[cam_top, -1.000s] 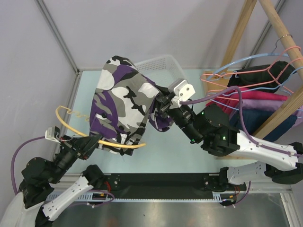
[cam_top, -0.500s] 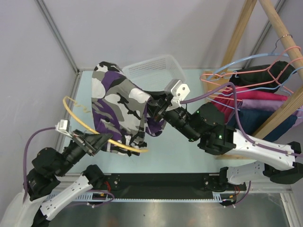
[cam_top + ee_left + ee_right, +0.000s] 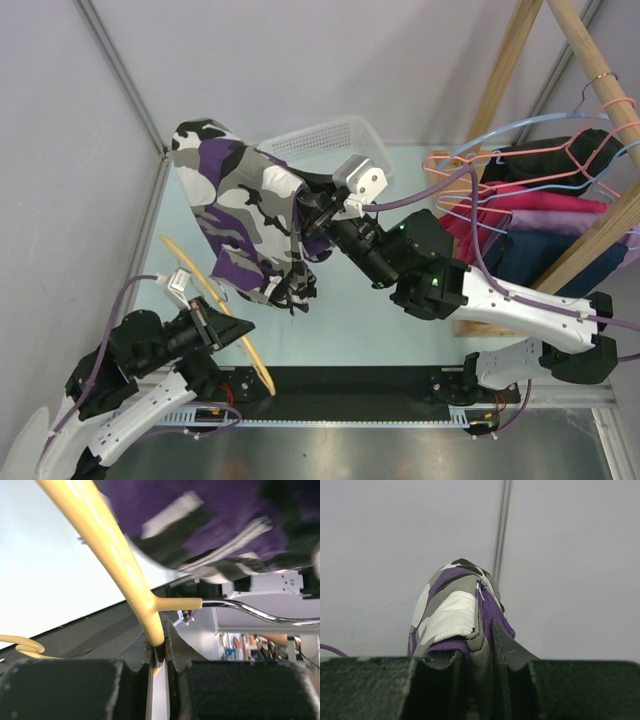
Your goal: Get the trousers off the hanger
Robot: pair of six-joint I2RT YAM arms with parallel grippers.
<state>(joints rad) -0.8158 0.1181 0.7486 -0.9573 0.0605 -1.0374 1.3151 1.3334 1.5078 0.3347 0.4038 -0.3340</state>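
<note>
The trousers (image 3: 245, 215) hang in the air above the far-left part of the table (image 3: 350, 330), draped in a bunch from my right gripper (image 3: 312, 212); its jaws are pinched together on a fold of ribbed hem, plain in the right wrist view; the hanger (image 3: 247, 347) sits lower and nearer to me, slanting from beside the cloth's lower edge down toward the arm bases; my left gripper (image 3: 208, 326) is clamped on its yellow arm close to where the grey hook (image 3: 260, 612) branches off. From above the hanger looks clear of the cloth, or nearly so; I cannot tell whether its far tip touches the hem. To finish cleanly I would draw the two apart along the line of the hanger's arm, not across it, so its tip does not snag a leg; both grips firm, slow, eyes on the dangling hem. The right arm reaches far forward and leftward, raised, wrist toward the back corner; the left arm is folded low by its base, wrist aimed forward and rightward.
</note>
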